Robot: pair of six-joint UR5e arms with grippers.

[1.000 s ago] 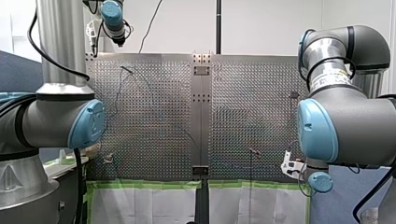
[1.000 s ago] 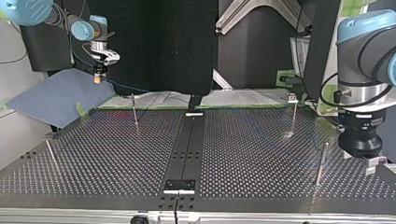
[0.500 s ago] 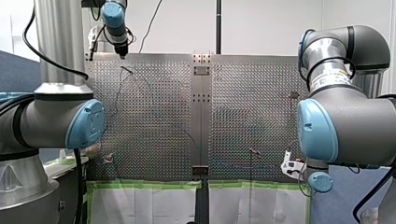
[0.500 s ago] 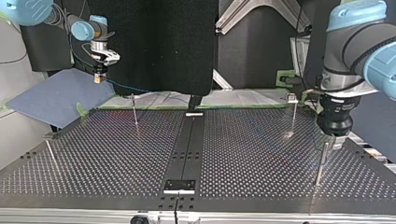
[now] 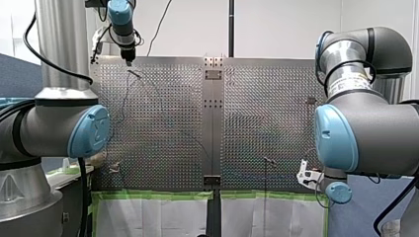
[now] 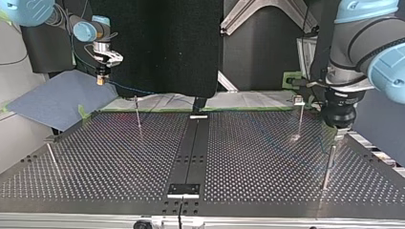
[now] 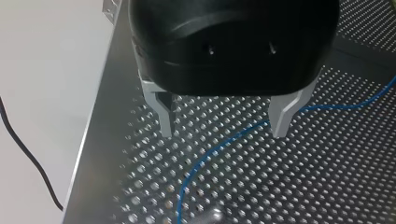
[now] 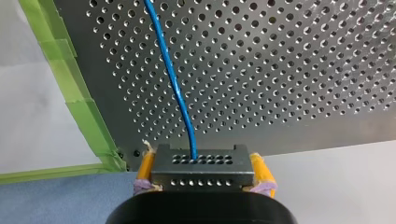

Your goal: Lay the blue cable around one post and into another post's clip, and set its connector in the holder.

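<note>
In the right wrist view my right claw (image 8: 203, 171) is clamped on the connector (image 8: 201, 162), a dark block with rows of small holes, pinched between yellow pads (image 8: 146, 169). The blue cable (image 8: 175, 84) leaves the block's top face and runs ahead over the perforated metal counter (image 8: 289, 70). The claw itself hangs off the counter's corner, which is edged with green tape (image 8: 81, 100).

In the left wrist view my left claw (image 7: 223, 125) hangs low over the counter with its metal fingers (image 7: 282, 114) apart and nothing between them. The blue cable lies on the holes below, crossing under the gap. A black cord (image 7: 28, 158) trails on the pale surface beside the counter's edge.

In the front view a pale label (image 5: 348, 85) wraps my right arm's upper joint; its print is too small to read.

The counter is two perforated plates joined by a plain centre strip (image 5: 212, 123). In the top view thin posts stand on it: one near my left claw (image 6: 328, 164), and further back one with a clip on top (image 6: 299, 101). My right claw hangs over a blue sheet (image 6: 57, 98) past the counter's far left corner. Behind the counter hangs a black panel (image 6: 157, 43). In the front view a white wall (image 5: 286, 27) closes the room.
</note>
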